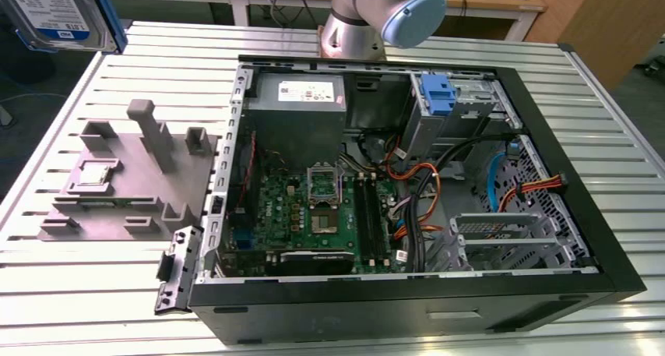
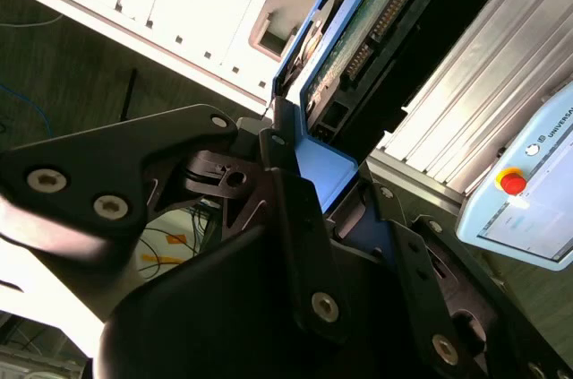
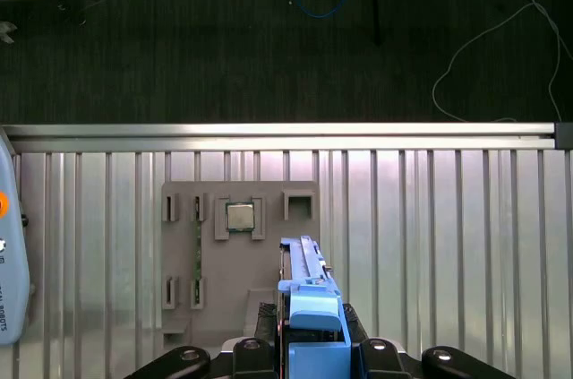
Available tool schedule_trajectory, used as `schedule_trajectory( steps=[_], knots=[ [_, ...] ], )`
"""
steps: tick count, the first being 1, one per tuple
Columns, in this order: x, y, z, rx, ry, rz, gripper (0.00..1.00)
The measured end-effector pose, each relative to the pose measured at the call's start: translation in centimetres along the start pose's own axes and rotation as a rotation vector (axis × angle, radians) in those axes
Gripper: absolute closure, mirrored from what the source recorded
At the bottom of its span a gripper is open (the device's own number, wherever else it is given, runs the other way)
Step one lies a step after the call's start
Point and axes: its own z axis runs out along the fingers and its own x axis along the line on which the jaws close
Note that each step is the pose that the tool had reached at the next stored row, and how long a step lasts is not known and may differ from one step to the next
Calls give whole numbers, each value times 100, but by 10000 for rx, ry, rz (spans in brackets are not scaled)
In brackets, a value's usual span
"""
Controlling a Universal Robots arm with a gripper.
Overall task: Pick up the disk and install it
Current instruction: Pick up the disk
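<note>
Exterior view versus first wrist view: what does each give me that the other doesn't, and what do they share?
Exterior view: the open computer case with its motherboard and the blue latch in its drive bay, plus the arm's base. First wrist view: the gripper shut on the disk, seen edge-on, and the dark floor past the slatted table. Both: the disk, held in the air, and the grey fixture on that table.

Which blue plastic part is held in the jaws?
The blue carrier framing the disk, clamped by the gripper and raised off the table; the other, the upright blue latch, stands inside the open computer case.
</note>
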Motion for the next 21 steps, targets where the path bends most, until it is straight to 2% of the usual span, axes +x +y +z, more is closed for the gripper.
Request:
schedule_trajectory(
  steps=[5,12,17,21],
  knots=[
    [2,0,0,0,0,0,64],
    [45,-1,-5,-1,2,1,64],
    [42,0,-86,0,2,1,64],
    [41,1,-115,0,6,0,64]
  ],
)
